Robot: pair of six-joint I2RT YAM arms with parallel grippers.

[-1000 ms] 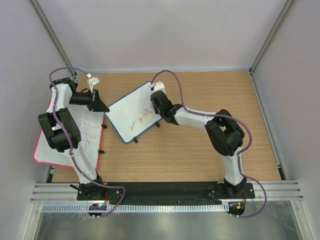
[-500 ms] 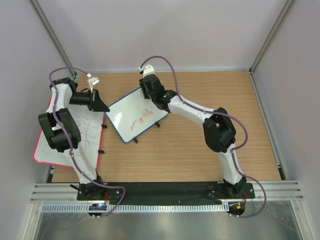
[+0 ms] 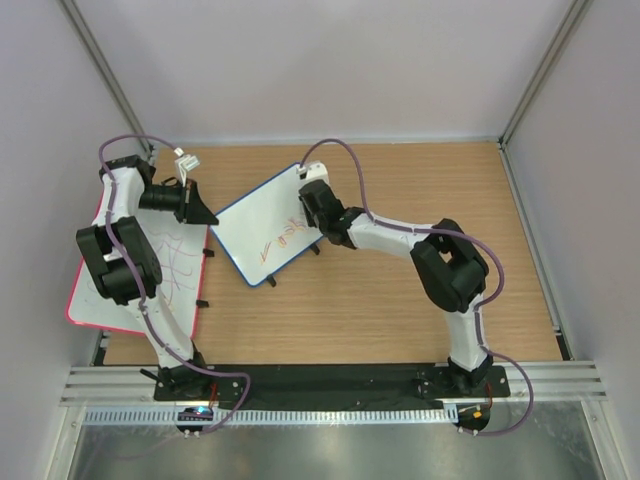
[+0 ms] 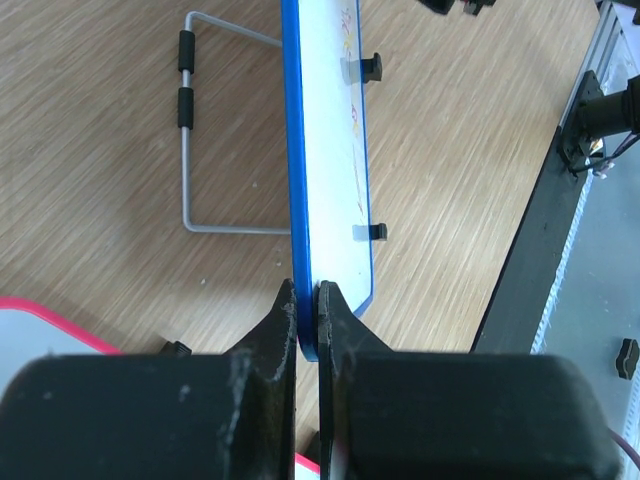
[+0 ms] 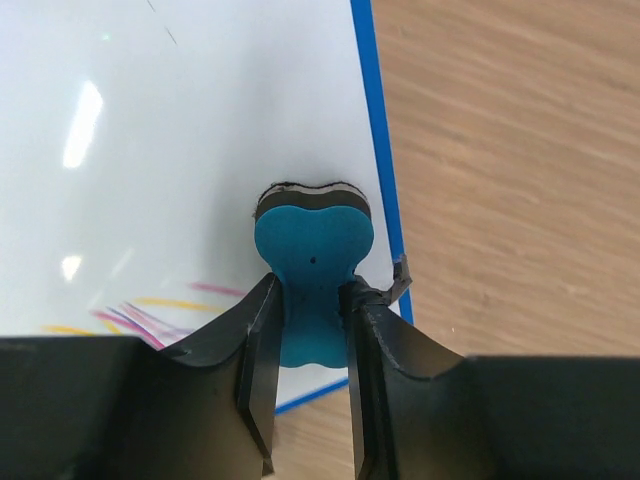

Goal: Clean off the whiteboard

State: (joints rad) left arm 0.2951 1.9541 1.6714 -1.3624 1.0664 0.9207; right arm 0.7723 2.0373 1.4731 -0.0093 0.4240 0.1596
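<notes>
The small blue-framed whiteboard (image 3: 262, 228) lies tilted on the wooden table, with red, purple and yellow scribbles (image 3: 282, 240) on its lower half. My left gripper (image 3: 203, 213) is shut on the board's left edge (image 4: 305, 300). My right gripper (image 3: 318, 207) is shut on a teal eraser (image 5: 312, 270) whose felt face presses on the white surface near the right blue frame (image 5: 378, 130). Scribbles (image 5: 150, 312) show just left of the eraser.
A larger pink-framed whiteboard (image 3: 120, 290) with purple scribbles lies at the table's left edge under the left arm. A wire stand (image 4: 190, 150) lies on the table beside the small board. A small white camera (image 3: 186, 159) sits on my left gripper.
My right gripper swept with the eraser up to the board's far corner half a second ago and has come back down to the upper right part. The left gripper has not moved.
</notes>
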